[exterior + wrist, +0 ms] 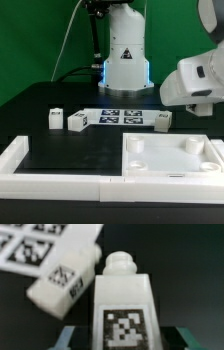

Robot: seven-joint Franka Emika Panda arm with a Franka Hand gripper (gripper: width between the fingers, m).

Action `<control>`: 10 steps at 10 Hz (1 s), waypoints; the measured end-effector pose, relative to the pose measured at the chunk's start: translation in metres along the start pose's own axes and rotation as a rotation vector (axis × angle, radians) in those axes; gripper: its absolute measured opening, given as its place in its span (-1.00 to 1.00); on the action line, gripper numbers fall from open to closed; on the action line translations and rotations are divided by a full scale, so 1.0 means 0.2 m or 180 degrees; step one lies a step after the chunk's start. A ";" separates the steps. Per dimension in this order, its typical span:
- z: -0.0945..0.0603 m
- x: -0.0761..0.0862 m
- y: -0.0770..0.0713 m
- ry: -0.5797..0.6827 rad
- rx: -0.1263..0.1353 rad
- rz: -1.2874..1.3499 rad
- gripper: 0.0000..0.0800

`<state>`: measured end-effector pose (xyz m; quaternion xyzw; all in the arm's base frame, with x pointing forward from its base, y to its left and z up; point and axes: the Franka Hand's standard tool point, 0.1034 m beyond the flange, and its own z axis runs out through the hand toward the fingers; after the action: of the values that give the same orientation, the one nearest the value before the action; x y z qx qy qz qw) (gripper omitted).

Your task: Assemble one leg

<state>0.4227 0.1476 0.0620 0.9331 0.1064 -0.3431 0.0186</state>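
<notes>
The leg [124, 308] sits straight under the wrist camera, marker face up and threaded stud pointing away. It lies near the surface's [60, 145] back edge on the exterior view's right, where it shows just below the end effector [198, 104]. Dark finger parts flank its near end and pinch it. Done well, the fingers keep hold of the leg's flat sides, without catching the second leg [60, 285], which is tilted and clear of the held one. They then lift straight before aiming the stud at a corner hole of the square table top [170, 160] in the front right corner. Counted: far-left leg [55, 119], neighbouring leg [78, 122], one at the marker board's [120, 116] end, likely that second leg, plus the held one: four legs. One table top, one marker board.
</notes>
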 end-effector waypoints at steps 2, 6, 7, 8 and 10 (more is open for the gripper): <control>-0.05 -0.04 0.02 0.0527 -0.0014 0.0027 -0.27; -0.28 0.01 0.07 0.1623 -0.0033 -0.0126 -0.27; -0.26 0.02 0.07 0.1889 -0.0039 -0.0128 -0.27; -0.27 0.03 0.08 0.2192 -0.0042 -0.0132 -0.27; -0.30 0.06 0.15 0.2409 -0.0099 -0.0342 -0.27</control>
<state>0.4767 0.1267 0.0991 0.9865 0.1596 0.0269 -0.0259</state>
